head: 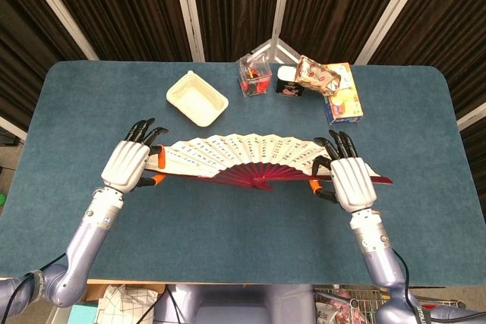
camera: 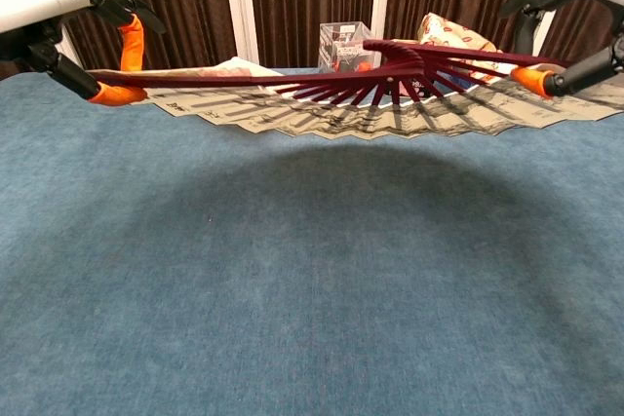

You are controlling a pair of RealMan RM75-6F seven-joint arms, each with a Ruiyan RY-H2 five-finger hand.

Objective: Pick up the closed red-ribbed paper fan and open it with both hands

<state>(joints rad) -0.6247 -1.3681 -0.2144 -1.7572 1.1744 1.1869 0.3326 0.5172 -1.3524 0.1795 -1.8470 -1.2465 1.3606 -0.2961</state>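
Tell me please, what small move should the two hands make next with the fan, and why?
Probably lower it gently onto the table and let go. The fan is already spread wide, the left hand holding one end rib and the right hand the other, and the chest view shows it above the cloth with its shadow beneath. The opening looks done.
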